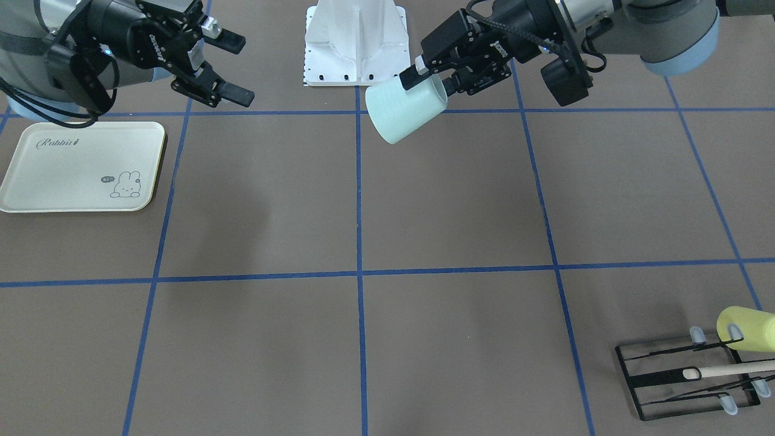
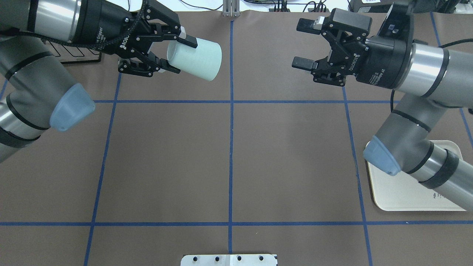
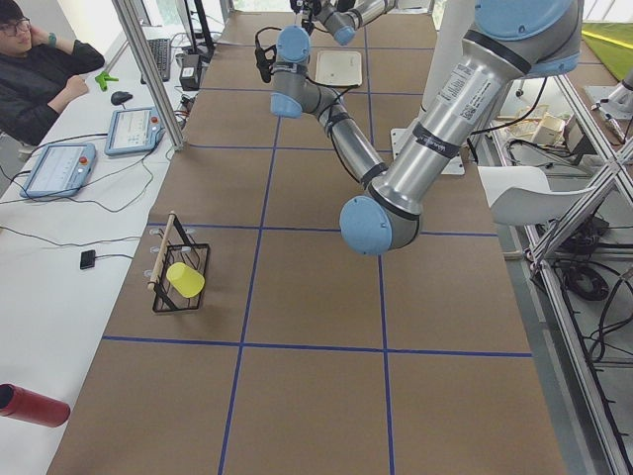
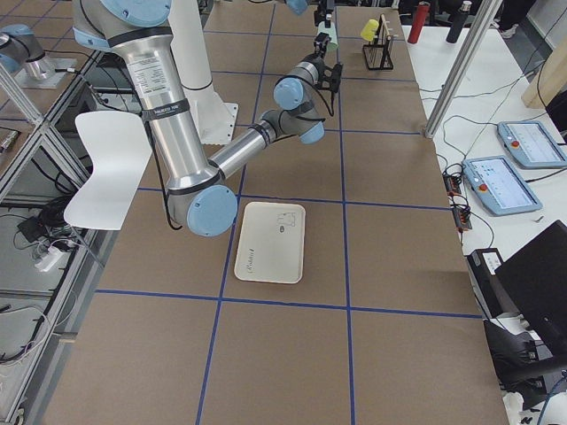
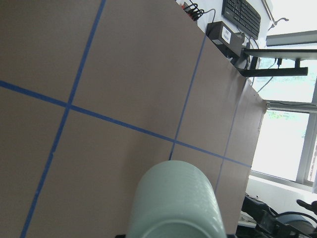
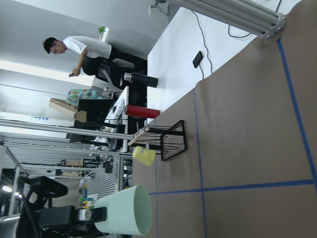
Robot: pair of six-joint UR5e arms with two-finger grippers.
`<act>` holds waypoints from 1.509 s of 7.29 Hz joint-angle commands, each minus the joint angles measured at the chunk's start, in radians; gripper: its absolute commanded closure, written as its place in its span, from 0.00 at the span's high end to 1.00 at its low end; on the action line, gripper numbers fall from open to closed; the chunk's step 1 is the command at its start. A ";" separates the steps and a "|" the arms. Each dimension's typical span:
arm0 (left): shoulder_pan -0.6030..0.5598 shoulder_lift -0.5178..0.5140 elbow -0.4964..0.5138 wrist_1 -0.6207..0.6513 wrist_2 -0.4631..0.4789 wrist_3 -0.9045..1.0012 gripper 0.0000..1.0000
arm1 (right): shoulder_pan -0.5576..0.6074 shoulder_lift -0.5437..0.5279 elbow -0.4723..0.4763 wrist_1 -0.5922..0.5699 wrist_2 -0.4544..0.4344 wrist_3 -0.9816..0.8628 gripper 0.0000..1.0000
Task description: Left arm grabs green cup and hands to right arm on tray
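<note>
Now my left gripper [image 2: 179, 54] grasps the green cup [image 2: 199, 59] by its rim, sideways in the air, left of centre. My right gripper [image 2: 303, 44] is spread wide, well apart. Next, I judge, the cup must go right, between those fingers, before the tray [image 1: 72, 163].

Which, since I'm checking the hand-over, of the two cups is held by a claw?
The green cup: the left claw is shut on its rim, holding it tilted in the air. The yellow cup sits on the black wire rack, untouched.
</note>
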 commanded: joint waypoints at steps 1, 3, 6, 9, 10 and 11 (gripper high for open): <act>0.026 -0.007 0.001 -0.117 0.001 -0.150 0.16 | -0.159 0.038 0.004 0.071 -0.202 0.026 0.99; 0.027 -0.009 -0.001 -0.129 -0.001 -0.182 0.17 | -0.212 0.056 0.004 0.071 -0.235 0.024 0.99; 0.030 -0.018 -0.010 -0.159 -0.009 -0.215 0.18 | -0.224 0.058 0.007 0.071 -0.235 0.020 0.99; 0.033 -0.038 -0.027 -0.161 -0.097 -0.225 0.21 | -0.227 0.069 0.037 0.077 -0.194 0.021 0.98; 0.033 -0.038 -0.041 -0.162 -0.117 -0.243 0.22 | -0.223 0.076 0.041 0.079 -0.116 0.014 0.98; 0.036 -0.039 -0.061 -0.162 -0.119 -0.260 0.21 | -0.223 0.081 0.040 0.078 -0.106 0.004 0.98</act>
